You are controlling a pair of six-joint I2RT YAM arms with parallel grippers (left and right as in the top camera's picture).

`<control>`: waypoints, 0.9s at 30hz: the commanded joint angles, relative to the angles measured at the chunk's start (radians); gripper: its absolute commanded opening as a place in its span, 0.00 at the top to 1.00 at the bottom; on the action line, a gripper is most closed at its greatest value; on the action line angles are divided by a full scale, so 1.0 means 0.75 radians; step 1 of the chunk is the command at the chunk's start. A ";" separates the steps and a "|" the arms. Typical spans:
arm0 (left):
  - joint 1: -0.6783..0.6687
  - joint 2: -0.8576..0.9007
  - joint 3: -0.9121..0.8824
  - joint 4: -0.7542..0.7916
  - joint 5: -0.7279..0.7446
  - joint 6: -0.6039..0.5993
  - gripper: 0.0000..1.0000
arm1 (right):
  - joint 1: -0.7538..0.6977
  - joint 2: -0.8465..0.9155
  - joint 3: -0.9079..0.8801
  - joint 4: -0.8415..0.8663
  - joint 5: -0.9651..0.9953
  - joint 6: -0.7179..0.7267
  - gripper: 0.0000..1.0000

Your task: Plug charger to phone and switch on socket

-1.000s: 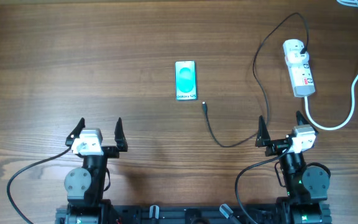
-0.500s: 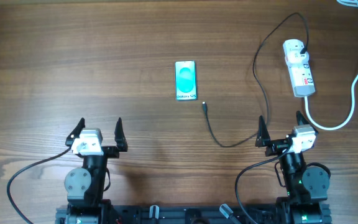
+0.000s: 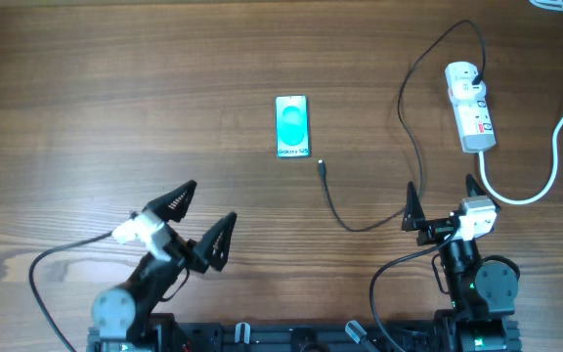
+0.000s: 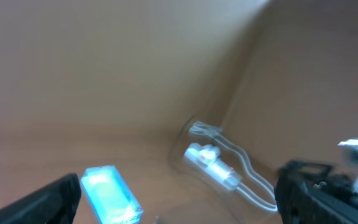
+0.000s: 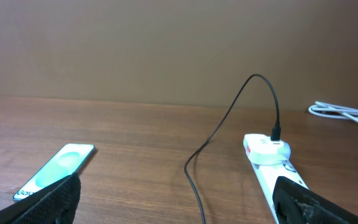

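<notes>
Now phone (image 3: 292, 126) lies flat mid-table, screen up, unmoved. Charger (image 3: 401, 103) unchanged: connector tip (image 3: 322, 168) just beside phone's lower right corner, not touching; cable loops near right gripper (image 3: 440, 184), then up to white plug in socket (image 3: 470, 119) at far right. Thick white cord (image 3: 555, 147) curves beside socket. Right gripper unmoved, fingers spread, empty. Left gripper (image 3: 213, 200) differs: swung right and angled toward phone, fingers spread, empty. Left wrist view motion-blurred.
</notes>
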 commanded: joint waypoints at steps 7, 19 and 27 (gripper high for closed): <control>-0.005 -0.010 0.056 0.763 -0.224 -0.181 0.00 | 0.003 0.000 -0.001 0.004 0.022 0.013 0.00; -0.005 1.142 1.565 -1.104 -0.185 0.210 0.00 | 0.003 0.000 -0.001 0.004 0.022 0.013 0.00; -0.262 1.902 2.319 -1.894 -0.657 0.061 0.01 | 0.003 0.000 -0.001 0.005 0.022 0.012 0.00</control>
